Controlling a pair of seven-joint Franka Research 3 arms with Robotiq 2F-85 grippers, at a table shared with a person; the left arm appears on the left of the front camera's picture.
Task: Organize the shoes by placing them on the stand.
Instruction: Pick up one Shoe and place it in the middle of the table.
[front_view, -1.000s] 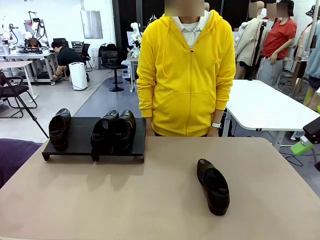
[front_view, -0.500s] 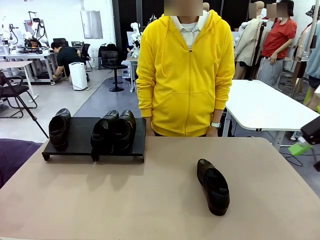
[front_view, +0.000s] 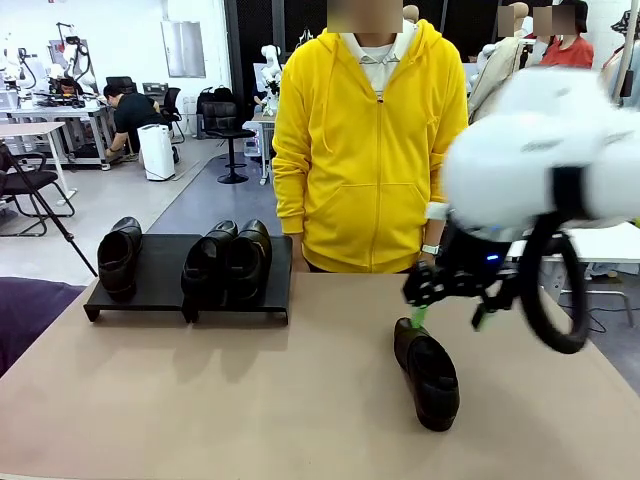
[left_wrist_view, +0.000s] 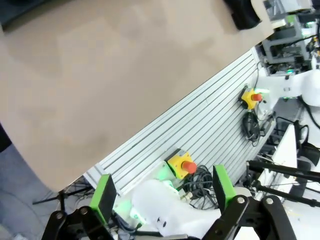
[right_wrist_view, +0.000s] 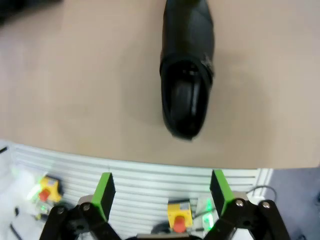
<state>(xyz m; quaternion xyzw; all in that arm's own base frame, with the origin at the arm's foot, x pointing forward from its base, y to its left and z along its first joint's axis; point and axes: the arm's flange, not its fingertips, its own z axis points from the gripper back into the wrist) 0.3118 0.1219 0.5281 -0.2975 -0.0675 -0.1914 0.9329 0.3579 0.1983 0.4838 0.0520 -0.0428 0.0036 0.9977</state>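
1. Three glossy black leather loafers (front_view: 205, 262) stand on the low black rectangular stand (front_view: 160, 285) at the beige tabletop's (front_view: 250, 390) far left.
2. The fourth loafer (front_view: 428, 372) lies on the tabletop, right of centre.
3. The right gripper (front_view: 447, 300) hangs just above it, jaws wide, empty.
4. The left gripper (left_wrist_view: 162, 192), also spread and empty, is off the table's edge.

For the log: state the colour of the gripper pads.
Green pads; right wrist view shows them best.
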